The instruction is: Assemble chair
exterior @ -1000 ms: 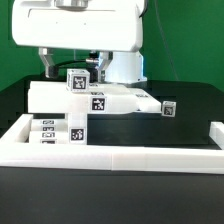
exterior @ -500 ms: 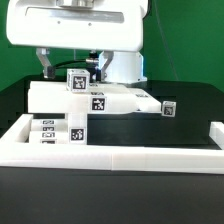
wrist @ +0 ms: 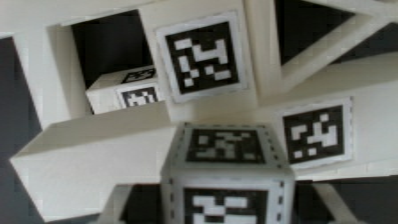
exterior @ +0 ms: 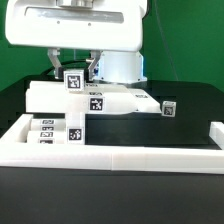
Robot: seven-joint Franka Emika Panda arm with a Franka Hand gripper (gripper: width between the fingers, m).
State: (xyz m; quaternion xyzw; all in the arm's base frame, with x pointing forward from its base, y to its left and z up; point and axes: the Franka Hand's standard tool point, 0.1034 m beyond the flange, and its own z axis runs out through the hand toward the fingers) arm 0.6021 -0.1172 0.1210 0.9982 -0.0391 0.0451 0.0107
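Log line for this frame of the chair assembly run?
gripper: closed on small white tagged cube | white blocky plastic chair assembly: partly joined, resting on black table | held: small white tagged cube

A black table (exterior: 110,200) fills the lower part of the exterior view, and its surface is dull and even. On it rests a low white border wall (exterior: 120,160). The long front stretch of the wall runs from the exterior view's left to the exterior view's right. At each end a shorter arm turns toward the back, so the wall has the form of an open U. Behind the table stands a plain green backdrop (exterior: 185,40), which shows on both sides. In the wrist view white pieces with black-and-white tags appear, with dark gaps between them.
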